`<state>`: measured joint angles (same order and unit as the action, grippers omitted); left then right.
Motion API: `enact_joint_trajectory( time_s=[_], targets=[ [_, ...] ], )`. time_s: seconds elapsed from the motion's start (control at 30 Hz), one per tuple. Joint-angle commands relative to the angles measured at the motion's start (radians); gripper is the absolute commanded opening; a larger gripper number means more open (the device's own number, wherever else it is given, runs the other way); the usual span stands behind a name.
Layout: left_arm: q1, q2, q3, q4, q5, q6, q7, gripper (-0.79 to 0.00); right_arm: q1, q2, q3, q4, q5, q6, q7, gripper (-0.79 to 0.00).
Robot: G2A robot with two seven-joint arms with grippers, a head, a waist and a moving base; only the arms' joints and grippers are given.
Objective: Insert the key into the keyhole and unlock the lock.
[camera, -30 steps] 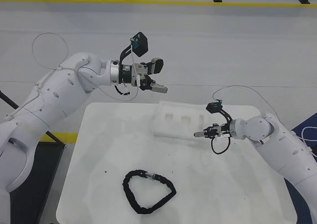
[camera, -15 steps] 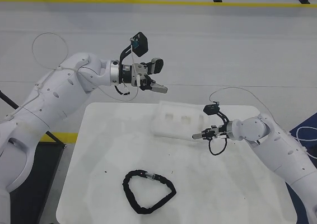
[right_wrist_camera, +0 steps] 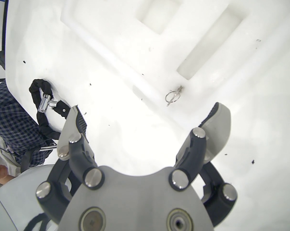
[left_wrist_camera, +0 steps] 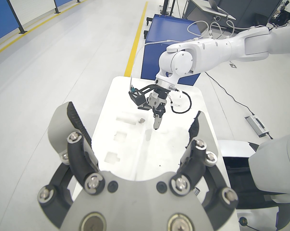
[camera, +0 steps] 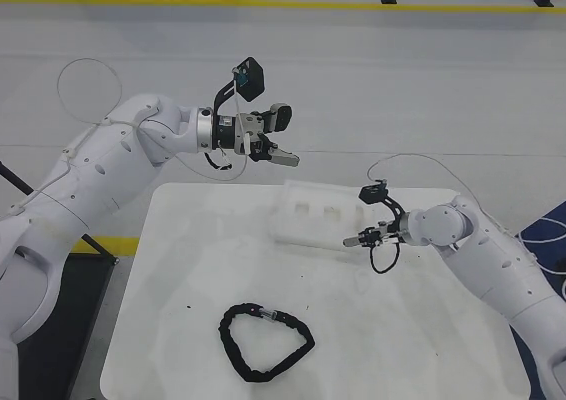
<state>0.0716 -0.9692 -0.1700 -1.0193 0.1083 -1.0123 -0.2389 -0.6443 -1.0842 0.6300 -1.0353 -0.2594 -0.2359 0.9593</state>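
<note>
Top view: the foam tray point(camera: 313, 222) sits at the far end of the table point(camera: 183, 300). The left gripper point(camera: 281, 153) hangs in the air beyond the foam tray's far corner, off the table, its claw spread and empty. I judge it is parked there to leave the tray free for the other arm. The right gripper point(camera: 348, 241) is low over the tray's near edge, at the end next to its own arm. The lock point(camera: 263, 342), a black chain loop, lies flat on the table well apart from the tray, on its near side. Its metal barrel sits on the part of the loop that faces the tray.

Left wrist view: the left gripper point(left_wrist_camera: 134, 115) stands wide apart with nothing between its fingers. Past it the right gripper point(left_wrist_camera: 157, 124) points down at the foam tray point(left_wrist_camera: 120, 145), and the key point(left_wrist_camera: 141, 120) lies on the tray's top just beside it.

Right wrist view: the right gripper point(right_wrist_camera: 147, 111) is spread and empty. The key point(right_wrist_camera: 173, 96) lies flat on the foam tray point(right_wrist_camera: 99, 49) just ahead of the gap, by the corner of the long recess, so the claw looks set for a pinch from above. The key's long axis runs slantwise to the claw's opening, ring end nearer the fingers and blade toward the recess corner. On the lock point(right_wrist_camera: 45, 104) the barrel lies across the chain's ends; I cannot make out its keyhole
</note>
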Motion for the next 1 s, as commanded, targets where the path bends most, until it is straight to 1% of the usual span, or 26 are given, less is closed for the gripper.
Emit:
enact_joint_trajectory(
  time_s=[0.0, 0.4, 0.53, 0.7, 0.83, 0.87, 0.9, 0.97],
  targets=[
    [0.000, 0.000, 0.000, 0.000, -0.001, 0.000, -0.001, 0.000, 0.007, -0.010, -0.011, 0.015, -0.005, 0.008, -0.001, 0.000],
    [0.000, 0.000, 0.000, 0.000, -0.001, 0.000, -0.001, 0.000, 0.037, -0.066, -0.057, 0.087, -0.032, 0.048, -0.019, 0.000],
    [0.000, 0.000, 0.000, 0.000, -0.001, 0.000, -0.001, 0.000, 0.044, -0.082, -0.070, 0.091, -0.053, 0.088, -0.016, 0.000],
    [0.000, 0.000, 0.000, 0.000, -0.001, 0.000, -0.001, 0.000, 0.054, -0.096, -0.086, 0.069, -0.111, 0.170, -0.005, 0.000],
    [0.000, 0.000, 0.000, 0.000, -0.001, 0.000, -0.001, 0.000, 0.051, -0.096, -0.080, 0.026, -0.151, 0.228, 0.003, -0.080],
    [0.000, 0.000, 0.000, 0.000, -0.001, 0.000, -0.001, 0.000, 0.048, -0.094, -0.076, 0.016, -0.158, 0.241, 0.007, -0.111],
    [0.000, 0.000, 0.000, 0.000, -0.001, 0.000, -0.001, 0.000, 0.043, -0.092, -0.070, 0.007, -0.160, 0.249, 0.013, -0.148],
    [0.000, 0.000, 0.000, 0.000, -0.001, 0.000, -0.001, 0.000, 0.033, -0.087, -0.058, -0.006, -0.160, 0.256, 0.024, -0.182]
  ],
)
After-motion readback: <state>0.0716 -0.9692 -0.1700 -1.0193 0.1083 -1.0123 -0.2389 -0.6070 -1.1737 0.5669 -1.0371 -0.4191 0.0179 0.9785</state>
